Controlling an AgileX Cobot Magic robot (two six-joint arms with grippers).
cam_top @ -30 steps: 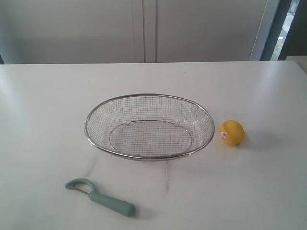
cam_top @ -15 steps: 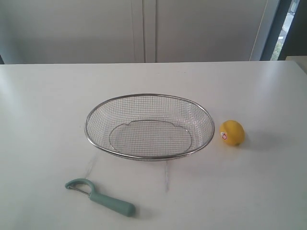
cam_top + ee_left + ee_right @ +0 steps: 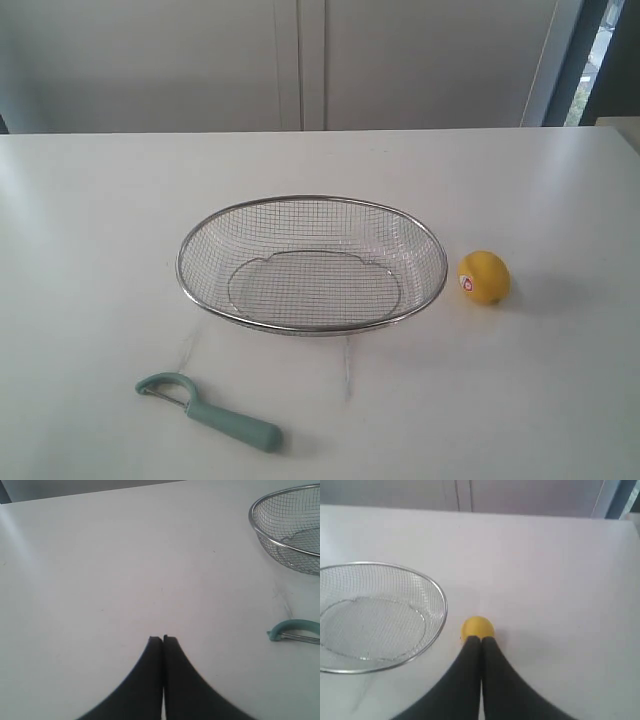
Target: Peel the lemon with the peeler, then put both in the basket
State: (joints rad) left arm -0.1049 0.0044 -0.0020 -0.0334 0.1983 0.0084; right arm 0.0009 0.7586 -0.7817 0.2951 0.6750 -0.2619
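Note:
The yellow lemon (image 3: 484,277) with its red-and-white sticker rests on the white table just right of the wire mesh basket (image 3: 312,328). The teal peeler (image 3: 208,410) lies in front of the basket, to the left, head pointing left. No arm shows in the exterior view. In the left wrist view my left gripper (image 3: 163,639) is shut and empty over bare table, with the peeler's head (image 3: 295,631) and the basket's rim (image 3: 280,545) off to one side. My right gripper (image 3: 481,639) is shut and empty, its tips overlapping the lemon (image 3: 477,627) from above; the basket (image 3: 437,587) lies beside it.
The white table (image 3: 100,220) runs back to a pale wall with cabinet seams. A dark window frame (image 3: 565,60) stands at the back right. The basket holds nothing.

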